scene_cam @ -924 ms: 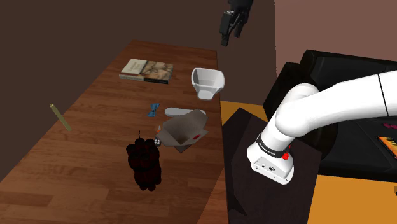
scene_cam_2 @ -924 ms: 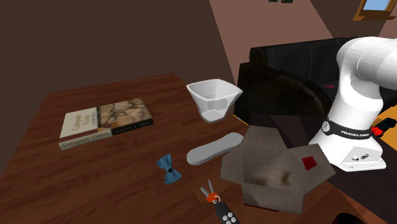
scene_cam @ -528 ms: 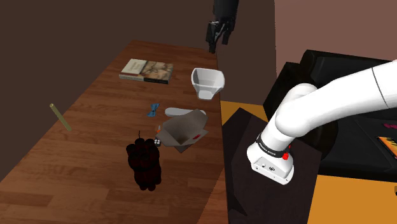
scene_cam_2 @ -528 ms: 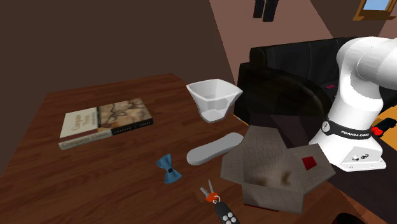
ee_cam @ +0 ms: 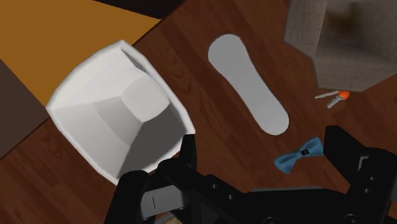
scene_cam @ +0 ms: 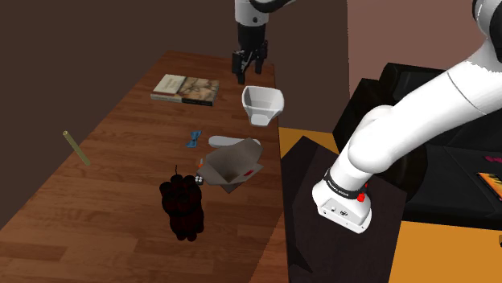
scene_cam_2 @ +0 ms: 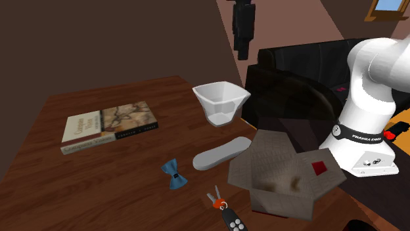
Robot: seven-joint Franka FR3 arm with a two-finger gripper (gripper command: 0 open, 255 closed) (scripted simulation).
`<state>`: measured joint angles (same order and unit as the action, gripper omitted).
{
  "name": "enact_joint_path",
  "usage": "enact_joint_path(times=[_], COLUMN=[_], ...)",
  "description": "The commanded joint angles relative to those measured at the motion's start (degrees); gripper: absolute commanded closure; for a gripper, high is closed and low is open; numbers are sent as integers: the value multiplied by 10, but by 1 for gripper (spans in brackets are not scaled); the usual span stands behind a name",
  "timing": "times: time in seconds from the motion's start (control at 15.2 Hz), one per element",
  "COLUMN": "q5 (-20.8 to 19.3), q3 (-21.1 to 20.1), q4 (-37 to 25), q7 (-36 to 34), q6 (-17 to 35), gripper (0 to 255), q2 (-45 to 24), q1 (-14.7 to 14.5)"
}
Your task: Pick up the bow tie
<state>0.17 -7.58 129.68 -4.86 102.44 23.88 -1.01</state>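
Note:
The small blue bow tie (scene_cam: 192,139) (scene_cam_2: 174,172) lies flat on the wooden table (scene_cam: 121,177), between the book and the open box. My black gripper (scene_cam: 245,71) (scene_cam_2: 242,46) hangs high over the table's far side, above the white bowl (scene_cam: 263,104). Seen from the wrist, the gripper (ee_cam: 264,153) is open with its fingers (ee_cam: 188,153) wide apart. The bow tie (ee_cam: 299,154) sits far below, close to the right finger, and nothing is held.
A grey oval piece (scene_cam_2: 221,152) (ee_cam: 248,83) lies between the bowl (scene_cam_2: 221,102) and an open cardboard box (scene_cam: 233,165) (scene_cam_2: 286,174). Keys (scene_cam_2: 227,211) lie by the box. A book (scene_cam: 187,88), a dark bunch (scene_cam: 183,209) and a stick (scene_cam: 76,147) are also on the table.
The gripper has come down and moved toward the shoulder view's left, from high above the table's far corner to just over the white bowl. Nothing on the table moved.

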Motion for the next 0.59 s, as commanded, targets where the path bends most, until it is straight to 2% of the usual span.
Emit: enact_joint_path(times=[0.0,0.53], q5=[1,-7], q3=[-6,-24], q4=[-10,-78], q7=[-7,-35], q6=[27,100], gripper=[0,0], q2=[-44,-217], q1=[-1,-6])
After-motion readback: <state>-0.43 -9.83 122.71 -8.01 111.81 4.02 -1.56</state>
